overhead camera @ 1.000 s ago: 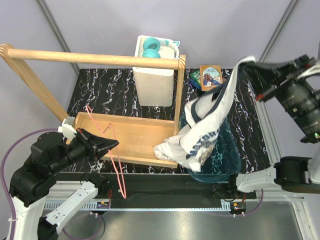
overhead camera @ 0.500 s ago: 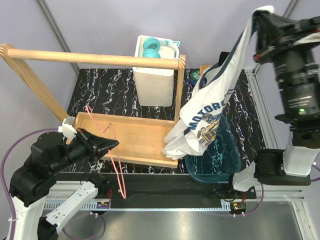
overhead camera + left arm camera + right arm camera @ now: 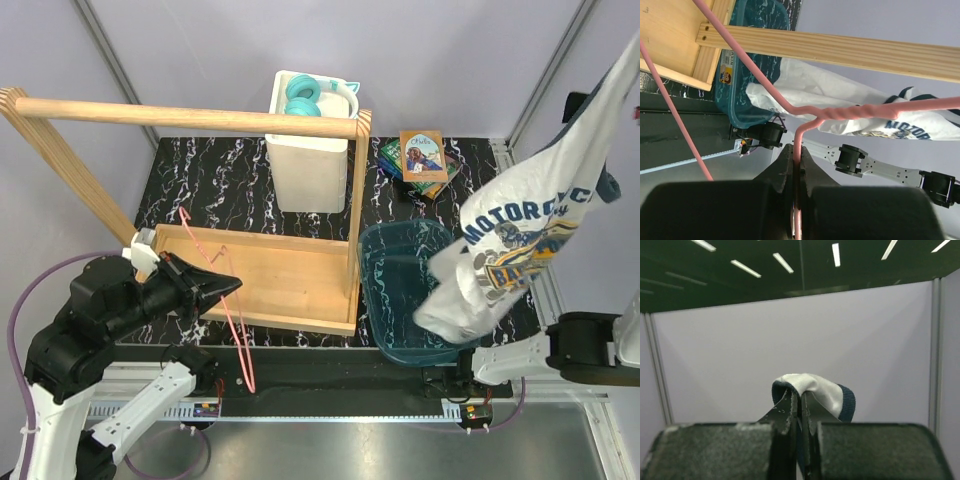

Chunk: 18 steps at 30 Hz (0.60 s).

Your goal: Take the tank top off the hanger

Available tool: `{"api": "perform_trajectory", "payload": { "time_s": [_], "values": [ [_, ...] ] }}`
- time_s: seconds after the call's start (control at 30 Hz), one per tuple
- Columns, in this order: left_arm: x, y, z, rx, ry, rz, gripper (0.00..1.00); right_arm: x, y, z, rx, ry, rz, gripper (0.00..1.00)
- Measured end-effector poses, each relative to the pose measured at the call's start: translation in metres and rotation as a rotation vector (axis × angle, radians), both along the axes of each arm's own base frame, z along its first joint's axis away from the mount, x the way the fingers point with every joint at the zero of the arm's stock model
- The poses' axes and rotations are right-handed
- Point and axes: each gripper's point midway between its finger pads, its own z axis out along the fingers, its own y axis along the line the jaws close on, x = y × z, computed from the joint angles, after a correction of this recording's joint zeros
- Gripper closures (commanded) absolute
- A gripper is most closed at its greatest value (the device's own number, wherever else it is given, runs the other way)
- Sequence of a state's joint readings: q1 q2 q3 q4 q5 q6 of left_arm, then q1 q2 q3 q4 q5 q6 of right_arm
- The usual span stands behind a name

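At the near left, the left gripper [image 3: 222, 288] is clamped shut on the thin pink wire hanger [image 3: 238, 342], beside its twisted neck. It has barely stirred in the last second. The hanger is bare, slanting from the wooden tray [image 3: 290, 285] out over the near table edge with no cloth on it. The change is on the right: a second ago the tank top [image 3: 520, 240] sagged over the teal bin [image 3: 395, 285] and against the tray's near right corner. Now it has been hoisted up and to the right, and it hangs free with only its lowest fold above the bin's right side. The top view cuts off the upper strap, but the wrist view shows the right gripper [image 3: 801, 407] pinched fully closed on a navy-trimmed fold of the shirt, held high against the far wall. Shirt and hanger are well apart, each in its own gripper — so I judge the removal itself done, with only the setting down of the garment left.
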<state>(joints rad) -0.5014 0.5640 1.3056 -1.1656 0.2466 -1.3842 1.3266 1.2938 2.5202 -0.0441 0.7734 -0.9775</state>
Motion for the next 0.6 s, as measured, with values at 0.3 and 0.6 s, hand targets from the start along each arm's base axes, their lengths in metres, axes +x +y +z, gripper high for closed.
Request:
{"api": "perform_trajectory", "payload": {
  "time_s": [0.3,0.6],
  "values": [
    [0.018,-0.011,-0.011,0.065,0.034,-0.034,1.0,0.032,0.097,-0.174,-0.241,0.325,0.082,1.0],
    [0.019,-0.014,-0.029,0.085,0.054,-0.05,1.0,0.04,0.144,-0.121,-0.247,0.317,0.121,1.0]
  ]
}}
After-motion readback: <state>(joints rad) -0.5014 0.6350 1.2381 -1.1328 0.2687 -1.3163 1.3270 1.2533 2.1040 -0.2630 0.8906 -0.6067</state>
